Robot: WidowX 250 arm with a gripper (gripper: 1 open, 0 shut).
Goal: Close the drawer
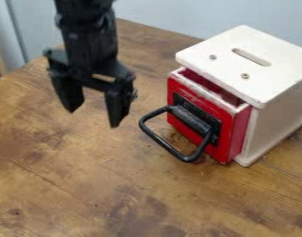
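The drawer point(206, 120) has a red front and sticks out a little from its pale wooden box point(255, 79) at the right. Its large black loop handle point(179, 135) lies forward and down toward the table. My black gripper point(94, 109) hangs above the table to the left of the handle, apart from it. Its two fingers point down and stand wide open with nothing between them.
The box has a slotted top point(253, 57) and stands near the right edge of the wooden table point(80, 194). A pale wall lies behind the table's far left edge.
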